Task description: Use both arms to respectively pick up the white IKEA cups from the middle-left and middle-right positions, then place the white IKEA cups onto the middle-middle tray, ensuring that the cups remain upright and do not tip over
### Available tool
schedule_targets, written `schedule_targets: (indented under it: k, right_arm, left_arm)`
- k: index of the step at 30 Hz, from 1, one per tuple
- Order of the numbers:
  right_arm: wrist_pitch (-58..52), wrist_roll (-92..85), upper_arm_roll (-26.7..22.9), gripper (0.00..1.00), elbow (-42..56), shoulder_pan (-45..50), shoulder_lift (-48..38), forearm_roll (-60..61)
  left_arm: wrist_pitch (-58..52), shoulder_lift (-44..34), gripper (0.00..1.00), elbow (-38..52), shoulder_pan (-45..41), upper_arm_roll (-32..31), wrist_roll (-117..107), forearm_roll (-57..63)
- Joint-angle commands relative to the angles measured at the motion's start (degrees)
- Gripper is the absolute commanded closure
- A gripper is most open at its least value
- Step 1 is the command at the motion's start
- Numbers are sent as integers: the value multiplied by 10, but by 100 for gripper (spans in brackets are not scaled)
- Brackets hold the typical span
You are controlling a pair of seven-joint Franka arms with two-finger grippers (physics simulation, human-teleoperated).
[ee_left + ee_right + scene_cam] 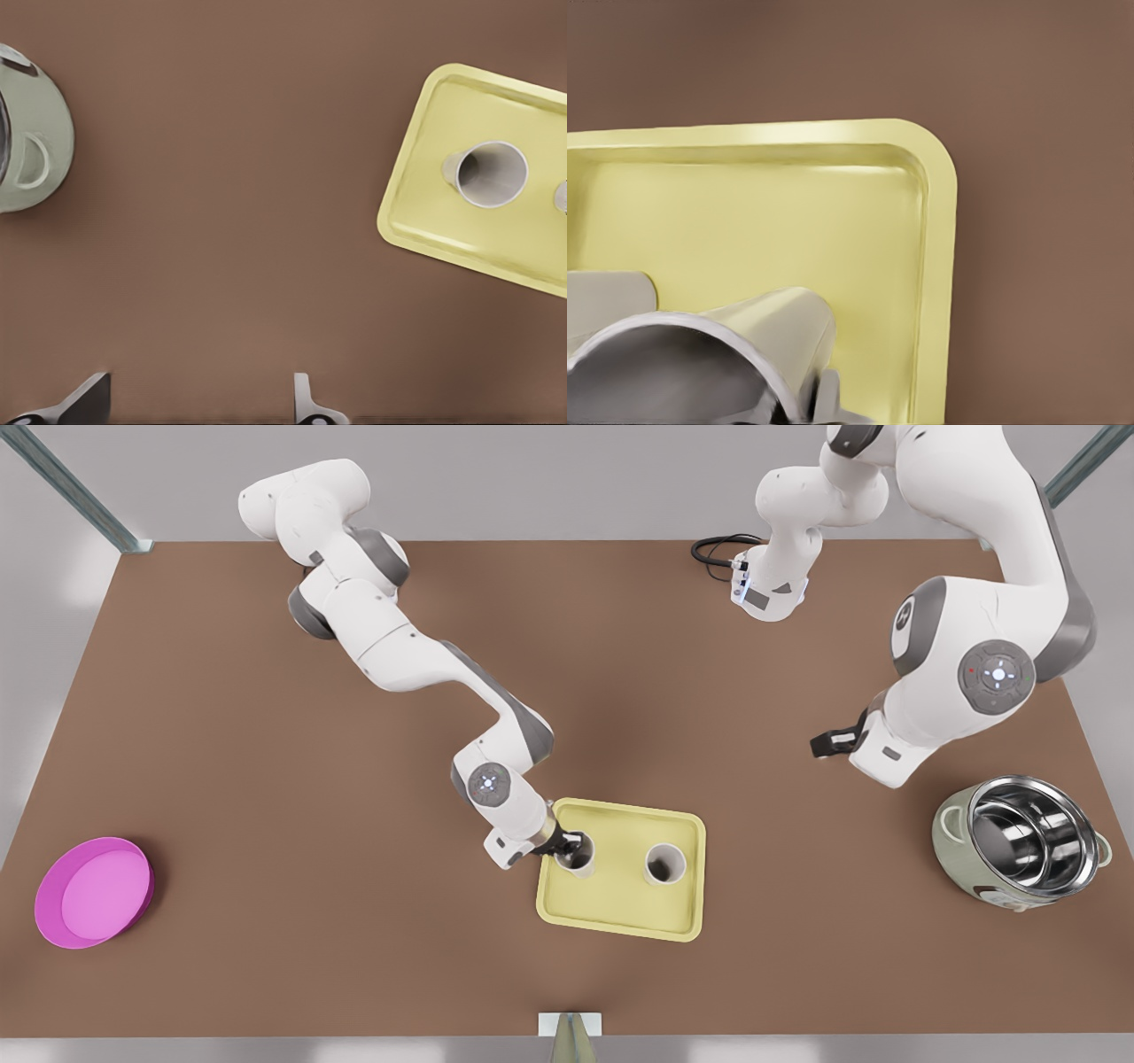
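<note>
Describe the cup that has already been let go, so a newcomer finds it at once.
Start at the yellow tray near the middle of the brown table; two white cups stand upright on it. The free cup is the one toward the front view's right, nearer the green pot. Nothing touches it, whereas the other cup has the right end effector at its rim.

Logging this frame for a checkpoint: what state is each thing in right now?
Cup in the right gripper: upright on the tray, rim gripped.
Other cup: upright on the tray, free.
Tray: flat on the table, holding both cups.
Right gripper: shut on its cup's rim.
Left gripper: open, off the tray.
Pot: lidless.
Plate: bare.
</note>
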Motion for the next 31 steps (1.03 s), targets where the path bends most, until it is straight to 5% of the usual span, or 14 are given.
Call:
schedule_targets:
  k: [1, 11, 13, 15, 17, 19, 23, 24, 25, 31]
  right_arm:
    - [16, 158, -10, 0, 0, 6, 0, -1]
    - [18, 152, -1, 0, -6, -9, -24, 3]
    - [-50, 148, 60, 0, -25, -73, -69, 5]
    - [-136, 75, 69, 0, -140, -144, -165, 2]
    - [-367, -329, 63, 0, -150, -291, -174, -1]
    - [-413, -526, 63, 0, -112, -364, -192, -128]
    - [-570, -424, 66, 0, -75, -358, -375, -107]
    - [-592, -411, 27, 0, -88, -336, -419, -65]
    - [-600, -397, -96, 0, -124, -257, -476, -16]
    - [-593, -396, -99, 0, -179, -275, -546, -7]
  left_arm:
    - [-17, -4, 0, -4, 3, -2, 70, -10]
    - [-14, -4, 0, -4, 6, 0, 71, -6]
    - [-14, -3, 0, -4, 6, 0, 71, -7]
    - [-14, -2, 0, -4, 7, 1, 71, -7]
    - [-14, -2, 0, -4, 7, 1, 71, -7]
    - [-14, -2, 0, -4, 7, 1, 71, -8]
    - [-14, -2, 0, -4, 9, 1, 71, -7]
    - [-14, -2, 0, -4, 9, 1, 71, -7]
    - [-14, -2, 0, -4, 9, 1, 71, -7]
    - [-14, -2, 0, -4, 10, 1, 71, -8]
